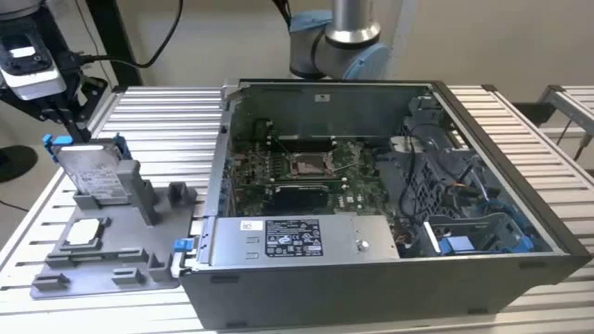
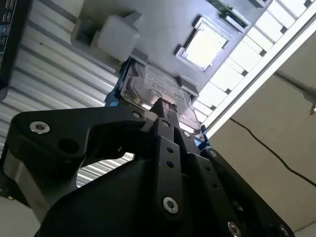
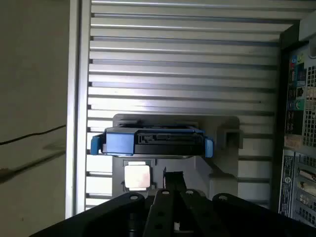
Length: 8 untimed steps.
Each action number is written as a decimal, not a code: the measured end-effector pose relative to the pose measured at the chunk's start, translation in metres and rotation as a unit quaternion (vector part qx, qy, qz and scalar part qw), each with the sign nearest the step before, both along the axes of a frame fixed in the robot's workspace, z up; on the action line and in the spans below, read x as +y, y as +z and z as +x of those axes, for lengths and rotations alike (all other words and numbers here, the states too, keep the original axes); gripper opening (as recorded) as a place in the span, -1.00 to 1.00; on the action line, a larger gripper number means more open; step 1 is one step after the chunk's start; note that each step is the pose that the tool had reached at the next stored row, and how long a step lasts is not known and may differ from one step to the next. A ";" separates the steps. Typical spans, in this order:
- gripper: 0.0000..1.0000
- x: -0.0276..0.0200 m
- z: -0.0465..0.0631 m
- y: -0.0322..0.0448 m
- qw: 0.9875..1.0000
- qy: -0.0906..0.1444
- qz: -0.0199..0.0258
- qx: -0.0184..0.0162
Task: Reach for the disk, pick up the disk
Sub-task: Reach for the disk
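The claw [image 1: 76, 132] is hanging at the top of the disk [image 1: 96, 167], on the exterior view's left.

The disk is standing up on its edge in a grey holder [image 1: 107, 250], with blue rails [image 1: 51, 141] showing at its sides. The claw is pointing down at the disk's top edge, and its fingers are closed, but I cannot tell if it is holding anything. A small square chip [image 1: 86, 232] is lying flat on the holder, near the disk. Further right, a big open computer case [image 1: 371, 285] is sitting on the slatted table [image 1: 167, 118].
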<state>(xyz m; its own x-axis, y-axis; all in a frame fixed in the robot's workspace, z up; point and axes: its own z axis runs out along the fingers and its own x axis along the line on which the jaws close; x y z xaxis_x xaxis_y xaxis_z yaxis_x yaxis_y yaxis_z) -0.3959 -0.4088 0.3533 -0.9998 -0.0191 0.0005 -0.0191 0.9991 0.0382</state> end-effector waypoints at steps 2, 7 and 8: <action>-1.00 0.0000 0.000 0.0000 1.000 0.000 0.000 0.000; -1.00 0.0000 0.000 0.0000 1.000 0.001 0.000 0.000; -1.00 0.0000 0.000 0.0000 1.000 0.001 0.000 0.000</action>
<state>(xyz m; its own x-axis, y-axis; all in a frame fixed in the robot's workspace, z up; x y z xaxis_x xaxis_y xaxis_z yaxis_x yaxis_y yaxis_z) -0.3959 -0.4088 0.3533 -0.9998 -0.0215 0.0005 -0.0215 0.9990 0.0382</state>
